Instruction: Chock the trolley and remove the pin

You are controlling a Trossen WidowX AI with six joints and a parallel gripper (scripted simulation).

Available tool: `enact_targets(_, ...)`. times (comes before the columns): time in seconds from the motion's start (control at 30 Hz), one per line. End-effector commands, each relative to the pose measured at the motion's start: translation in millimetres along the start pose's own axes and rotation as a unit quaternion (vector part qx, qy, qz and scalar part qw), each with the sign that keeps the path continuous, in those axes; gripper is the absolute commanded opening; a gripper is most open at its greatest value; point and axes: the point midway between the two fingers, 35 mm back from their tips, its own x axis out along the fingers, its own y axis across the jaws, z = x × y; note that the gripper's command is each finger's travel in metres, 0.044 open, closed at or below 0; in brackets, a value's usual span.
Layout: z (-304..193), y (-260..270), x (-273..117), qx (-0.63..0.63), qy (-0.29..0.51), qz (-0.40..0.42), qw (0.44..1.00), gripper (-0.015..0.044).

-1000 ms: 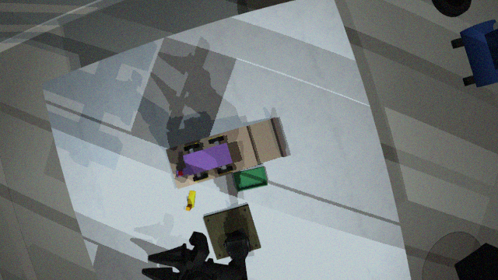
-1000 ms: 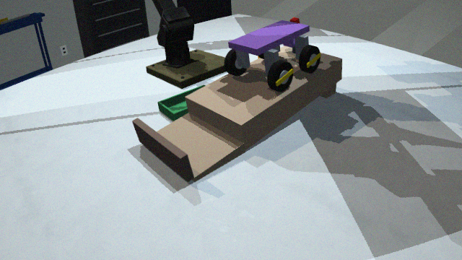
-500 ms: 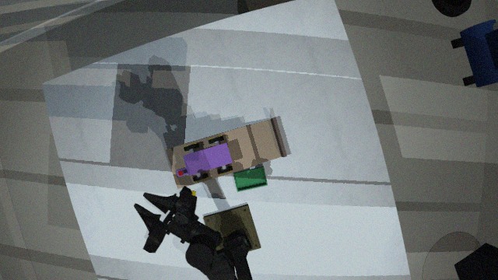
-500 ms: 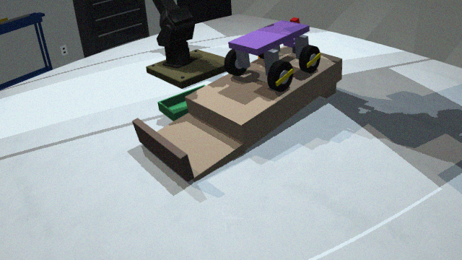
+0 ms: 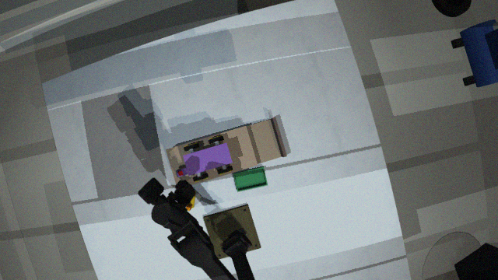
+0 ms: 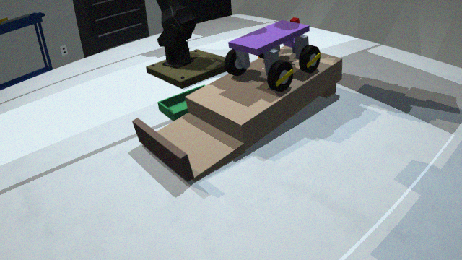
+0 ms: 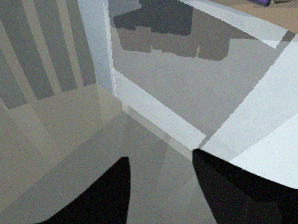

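Currently, gripper (image 7: pixel 161 159): fingers partly spread, nothing pinched.
Trolley (image 5: pixel 208 159) (image 6: pixel 268 36): on ramp (image 5: pixel 239 141) (image 6: pixel 216 105).
Stop pin (image 5: pixel 180 173) (image 6: pixel 294 20): at uphill end.
Chock (image 5: pixel 191 203): off ramp, partly hidden by arm (image 5: pixel 196 250) (image 6: pixel 177 36).
Tray (image 5: pixel 250 179) (image 6: pixel 173 108): beside ramp.

In the top view, most of the chock (image 5: pixel 191 204) is covered by the arm (image 5: pixel 187 241), whose lower end is cut off by the picture's bottom edge; the shank of the stop pin (image 5: pixel 180 173) (image 6: pixel 294 20) cannot be made out, and in the exterior view the far side of the green tray (image 5: pixel 250 179) (image 6: pixel 175 108) is hidden by the ramp (image 5: pixel 243 141) (image 6: pixel 216 105), while the gripper's fingers are cropped in the wrist view
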Motion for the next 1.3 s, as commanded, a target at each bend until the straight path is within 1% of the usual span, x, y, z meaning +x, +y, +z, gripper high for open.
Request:
enact_targets(0.0, 4, -41, 18, 0.111, -0.044, -0.094, 0.988, 0.0190)
enact_targets(0.13, 7, -80, 26, 0.199, -0.106, -0.172, 0.959, 0.0190)
enact_targets(0.27, 10, -116, 25, 0.270, -0.185, -0.236, 0.915, 0.0190)
enact_targets(0.43, 15, -156, 14, 0.329, -0.301, -0.288, 0.847, 0.0190)
enact_targets(0.5, 17, -165, 10, 0.339, -0.334, -0.296, 0.828, 0.0190)
enact_targets(0.8, 17, -167, 10, 0.340, -0.338, -0.296, 0.826, 0.0190)
enact_targets(1.27, 31, -195, 34, 0.340, -0.338, -0.296, 0.826, 0.0190)
